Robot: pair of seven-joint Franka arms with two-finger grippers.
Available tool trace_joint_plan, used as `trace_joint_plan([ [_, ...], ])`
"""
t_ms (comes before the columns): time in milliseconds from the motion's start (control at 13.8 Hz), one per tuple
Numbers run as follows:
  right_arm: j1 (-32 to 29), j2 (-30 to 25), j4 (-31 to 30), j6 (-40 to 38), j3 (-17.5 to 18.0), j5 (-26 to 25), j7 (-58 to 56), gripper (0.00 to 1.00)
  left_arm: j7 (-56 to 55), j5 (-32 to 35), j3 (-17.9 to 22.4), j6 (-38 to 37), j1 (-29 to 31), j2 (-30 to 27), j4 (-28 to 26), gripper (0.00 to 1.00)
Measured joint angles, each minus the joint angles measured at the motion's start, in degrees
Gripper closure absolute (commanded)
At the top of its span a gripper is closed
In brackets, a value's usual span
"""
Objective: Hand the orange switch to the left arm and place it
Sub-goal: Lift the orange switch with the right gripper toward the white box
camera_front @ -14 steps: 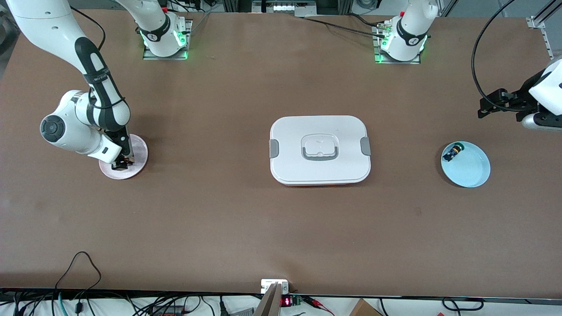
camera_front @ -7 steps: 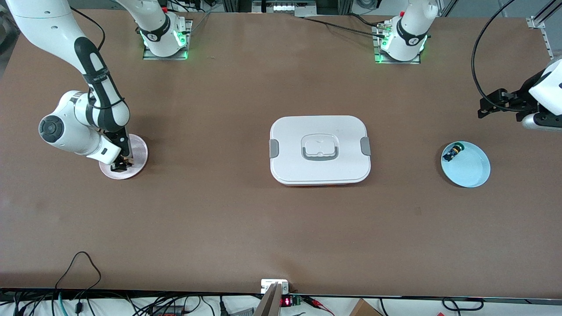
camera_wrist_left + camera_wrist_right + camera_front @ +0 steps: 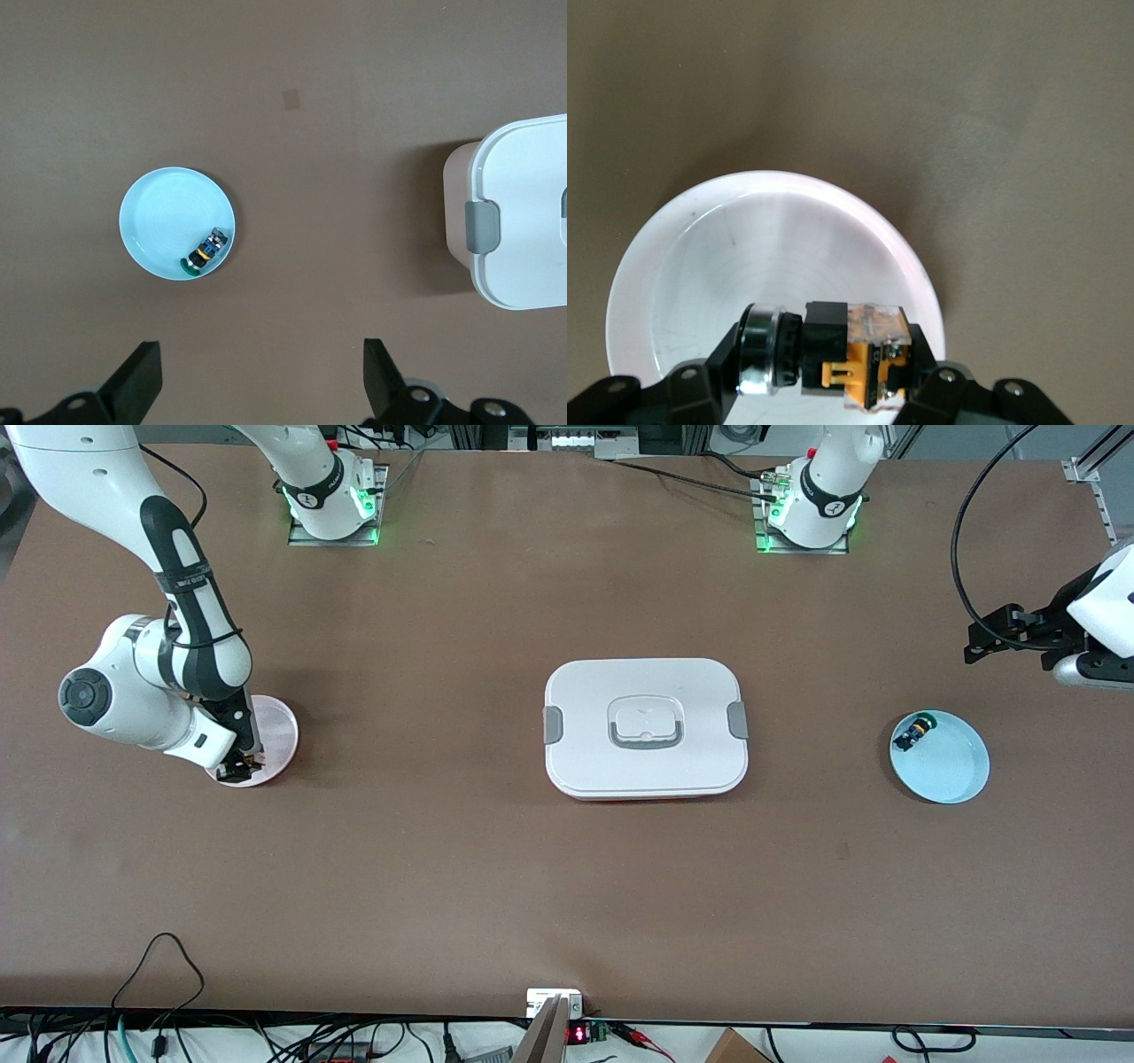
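Observation:
My right gripper [image 3: 237, 766] is shut on the orange switch [image 3: 849, 356], a small black part with an orange body and a silver-ringed cap. It holds the switch over the edge of the pink plate [image 3: 276, 729] nearest the front camera; the plate shows white in the right wrist view [image 3: 726, 257]. The white box [image 3: 646, 726] sits at the table's middle and also shows in the left wrist view [image 3: 532, 221]. My left gripper [image 3: 990, 636] waits open and empty [image 3: 261, 367] in the air at the left arm's end.
A light blue plate [image 3: 952, 766] lies at the left arm's end of the table, also in the left wrist view [image 3: 164, 212]. It holds a small black part with a blue-yellow body and green tip [image 3: 913, 733] [image 3: 206, 253]. Cables run along the front edge.
The right arm has shifted a little toward the front camera and the table's end, carrying the switch to the plate's edge. The left arm has not moved.

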Motion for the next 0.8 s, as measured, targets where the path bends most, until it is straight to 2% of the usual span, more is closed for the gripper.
trace_joint_plan([
  [218, 0.3, 0.0, 1.9, -4.5, 1.1, 0.5, 0.2, 1.00, 0.0, 0.0, 0.0, 0.0, 0.0, 0.0, 0.0, 0.00],
  [363, 0.7, 0.0, 3.7, -9.3, 2.7, 3.3, 1.1, 1.00, 0.0, 0.0, 0.0, 0.0, 0.0, 0.0, 0.0, 0.00],
  [653, 1.6, -0.1, 9.0, -21.6, 6.4, 14.2, 3.3, 1.00, 0.0, 0.0, 0.0, 0.0, 0.0, 0.0, 0.0, 0.00],
  [798, 2.4, -0.1, 10.8, -26.7, 6.9, 21.2, 5.4, 1.00, 0.0, 0.0, 0.0, 0.0, 0.0, 0.0, 0.0, 0.00],
])
